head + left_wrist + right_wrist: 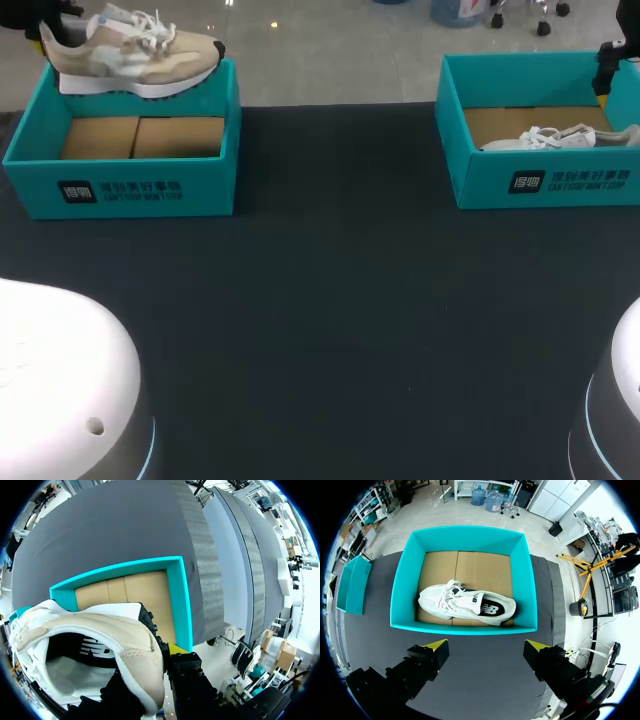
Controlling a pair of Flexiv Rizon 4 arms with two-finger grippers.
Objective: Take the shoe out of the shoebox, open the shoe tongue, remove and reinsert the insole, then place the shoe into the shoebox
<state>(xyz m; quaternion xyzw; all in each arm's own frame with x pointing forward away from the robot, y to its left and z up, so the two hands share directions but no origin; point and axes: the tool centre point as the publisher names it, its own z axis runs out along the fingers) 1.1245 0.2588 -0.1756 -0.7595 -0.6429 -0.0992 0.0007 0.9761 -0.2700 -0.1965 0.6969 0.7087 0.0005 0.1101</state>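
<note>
A beige and white shoe point(135, 55) hangs level over the back edge of the left teal shoebox point(120, 190), toe pointing right. My left gripper point(55, 22) holds it at the heel. In the left wrist view the gripper point(156, 661) is shut on the heel collar of the shoe point(100, 630): one yellow tip shows outside, the other finger is hidden inside. Below lies the box point(180, 605), with only its cardboard floor in it. My right gripper point(486, 646) stands open above the near wall of the right shoebox point(465, 627), in which a white shoe point(470, 605) lies.
The right shoebox point(545, 180) with the white shoe point(560, 138) stands at the back right, with my right arm point(610, 62) over its far corner. Dark table surface point(330, 300) stretches between and in front of the two boxes.
</note>
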